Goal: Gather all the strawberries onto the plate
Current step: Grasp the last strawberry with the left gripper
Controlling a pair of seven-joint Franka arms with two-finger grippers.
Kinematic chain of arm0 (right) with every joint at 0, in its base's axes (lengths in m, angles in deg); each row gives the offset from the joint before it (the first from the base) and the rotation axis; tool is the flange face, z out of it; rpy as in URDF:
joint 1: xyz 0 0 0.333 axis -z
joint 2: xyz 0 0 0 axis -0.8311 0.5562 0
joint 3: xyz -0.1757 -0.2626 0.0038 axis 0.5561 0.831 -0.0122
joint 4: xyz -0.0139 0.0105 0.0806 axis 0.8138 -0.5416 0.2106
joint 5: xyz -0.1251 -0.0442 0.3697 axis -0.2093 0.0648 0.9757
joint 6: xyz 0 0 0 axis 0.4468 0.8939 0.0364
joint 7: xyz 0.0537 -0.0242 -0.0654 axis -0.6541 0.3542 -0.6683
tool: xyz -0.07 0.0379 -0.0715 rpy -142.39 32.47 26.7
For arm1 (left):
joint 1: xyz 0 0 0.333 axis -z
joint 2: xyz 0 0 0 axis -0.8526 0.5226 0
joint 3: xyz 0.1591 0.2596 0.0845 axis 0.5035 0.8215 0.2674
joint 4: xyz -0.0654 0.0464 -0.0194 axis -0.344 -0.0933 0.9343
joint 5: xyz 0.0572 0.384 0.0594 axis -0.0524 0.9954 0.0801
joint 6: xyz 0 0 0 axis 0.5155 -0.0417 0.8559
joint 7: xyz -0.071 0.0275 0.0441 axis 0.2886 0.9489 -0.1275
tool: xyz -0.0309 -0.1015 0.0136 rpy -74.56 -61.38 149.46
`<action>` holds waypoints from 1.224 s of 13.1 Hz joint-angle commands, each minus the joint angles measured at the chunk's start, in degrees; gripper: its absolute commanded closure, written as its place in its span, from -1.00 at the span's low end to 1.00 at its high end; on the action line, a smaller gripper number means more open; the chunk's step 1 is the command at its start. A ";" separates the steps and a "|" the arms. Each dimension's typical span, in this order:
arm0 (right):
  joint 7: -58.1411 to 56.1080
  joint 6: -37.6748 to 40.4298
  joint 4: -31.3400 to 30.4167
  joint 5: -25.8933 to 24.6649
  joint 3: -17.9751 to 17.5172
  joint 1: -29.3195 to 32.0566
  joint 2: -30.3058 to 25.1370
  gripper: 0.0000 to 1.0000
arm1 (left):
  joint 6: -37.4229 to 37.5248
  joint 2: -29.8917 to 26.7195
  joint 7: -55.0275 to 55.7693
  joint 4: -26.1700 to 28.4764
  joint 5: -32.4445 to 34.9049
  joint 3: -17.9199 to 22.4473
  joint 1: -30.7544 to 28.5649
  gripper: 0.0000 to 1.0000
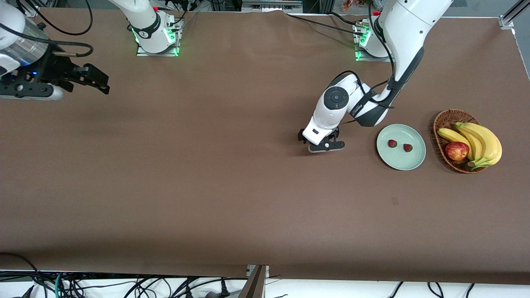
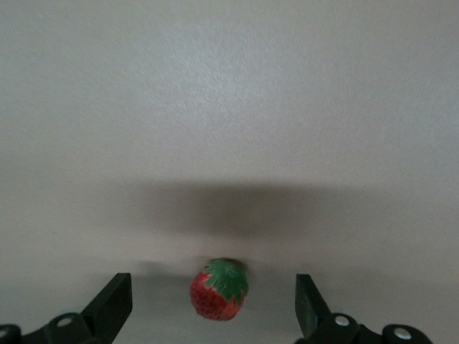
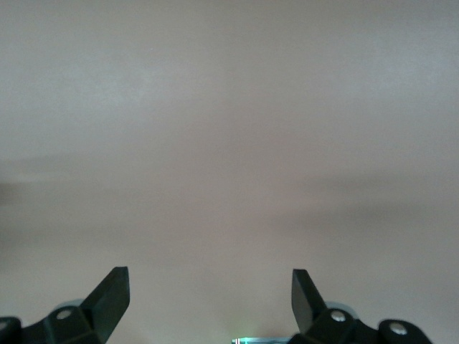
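Observation:
Two strawberries (image 1: 392,143) (image 1: 408,147) lie on the pale green plate (image 1: 403,160), toward the left arm's end of the table. In the left wrist view a third strawberry (image 2: 219,291), red with a green cap, rests on the brown table. It lies between the spread fingers (image 2: 111,307) of my left gripper (image 2: 212,288) and touches neither. In the front view my left gripper (image 1: 319,143) is low over the table beside the plate and hides that berry. My right gripper (image 1: 97,81) is moving, open, in the air over the right arm's end of the table, with only bare table under it (image 3: 208,285).
A brown wicker basket (image 1: 445,116) with bananas (image 1: 482,142) and a red apple (image 1: 456,150) stands beside the plate, closer to the table's end. The two arm bases (image 1: 156,39) (image 1: 368,45) stand along the table edge farthest from the front camera.

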 commanded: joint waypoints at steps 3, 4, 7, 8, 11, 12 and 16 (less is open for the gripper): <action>-4.72 0.82 4.36 -0.05 3.19 1.27 2.46 -0.99 | -0.55 1.67 3.60 -1.07 2.70 -0.30 1.09 -0.87; -4.73 1.16 4.81 0.13 3.28 1.27 2.47 -0.99 | -0.55 1.67 4.31 -1.07 2.78 -0.30 1.09 -0.27; -4.64 0.82 5.43 -0.57 3.20 1.18 2.38 -0.99 | -0.46 1.50 5.28 -1.16 2.70 -0.39 1.09 0.48; -4.12 0.73 5.43 -0.57 3.20 1.27 2.47 -0.99 | -0.37 1.49 5.63 -1.50 2.70 -0.47 1.09 0.55; -4.02 0.82 5.43 -0.40 3.20 1.27 2.65 -0.99 | 2.07 0.19 5.46 -2.82 2.08 -0.74 0.74 0.70; -4.46 0.73 5.43 -0.66 3.20 1.27 2.65 -0.99 | 5.83 -1.39 4.93 -3.70 1.73 -0.91 0.13 0.70; -4.20 -0.85 5.43 -0.66 3.20 1.10 3.00 -0.99 | 14.10 -7.63 -6.63 -5.64 -6.69 -5.38 -10.39 0.70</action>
